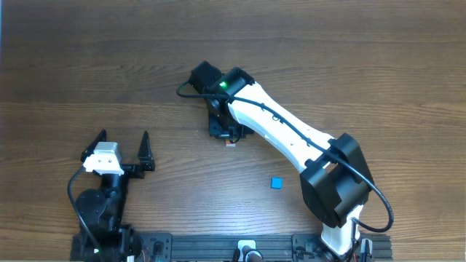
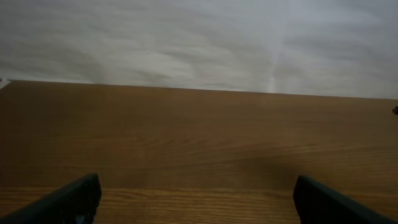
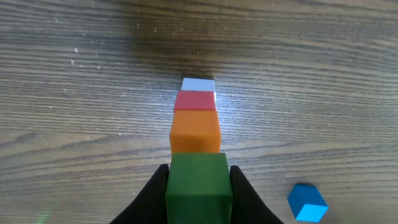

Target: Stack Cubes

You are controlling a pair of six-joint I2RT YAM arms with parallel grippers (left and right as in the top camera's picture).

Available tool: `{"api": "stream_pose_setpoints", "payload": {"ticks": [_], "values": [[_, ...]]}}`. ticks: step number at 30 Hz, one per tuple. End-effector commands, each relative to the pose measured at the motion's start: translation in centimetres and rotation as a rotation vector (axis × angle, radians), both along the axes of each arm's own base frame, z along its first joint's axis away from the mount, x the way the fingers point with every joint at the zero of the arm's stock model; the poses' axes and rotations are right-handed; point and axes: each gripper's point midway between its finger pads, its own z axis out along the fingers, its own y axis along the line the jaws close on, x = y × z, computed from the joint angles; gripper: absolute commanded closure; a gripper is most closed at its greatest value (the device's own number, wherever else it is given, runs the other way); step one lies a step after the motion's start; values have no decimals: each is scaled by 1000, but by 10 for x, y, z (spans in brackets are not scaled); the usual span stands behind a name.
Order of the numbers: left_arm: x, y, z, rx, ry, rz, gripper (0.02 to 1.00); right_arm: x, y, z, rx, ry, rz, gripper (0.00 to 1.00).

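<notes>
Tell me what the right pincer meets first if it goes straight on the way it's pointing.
Pointing down at the table, the right pincer, shut on the green cube, would press that cube onto the orange cube directly beneath. I can't tell whether they already touch.

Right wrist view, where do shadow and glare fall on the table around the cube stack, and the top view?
Right wrist view: a dark shadow on the wooden table beyond the stack, a pale sheen around the white cube, green cube in the right claw evenly lit. Top view: even light, a green lamp glowing on the right arm.
</notes>
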Motion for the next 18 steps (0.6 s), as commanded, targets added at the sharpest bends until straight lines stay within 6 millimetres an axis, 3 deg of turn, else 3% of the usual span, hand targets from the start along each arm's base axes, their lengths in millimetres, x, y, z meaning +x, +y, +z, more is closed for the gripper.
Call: {"api": "stream_pose_setpoints", "payload": {"ticks": [1,18], "values": [[0,-1,-1,11,-2,-7,18,3,0,-7,-4,1,-13,989],[0,-1,-1,11,-2,-7,18,11,1,-7,-6,-40,-1,989]]}}
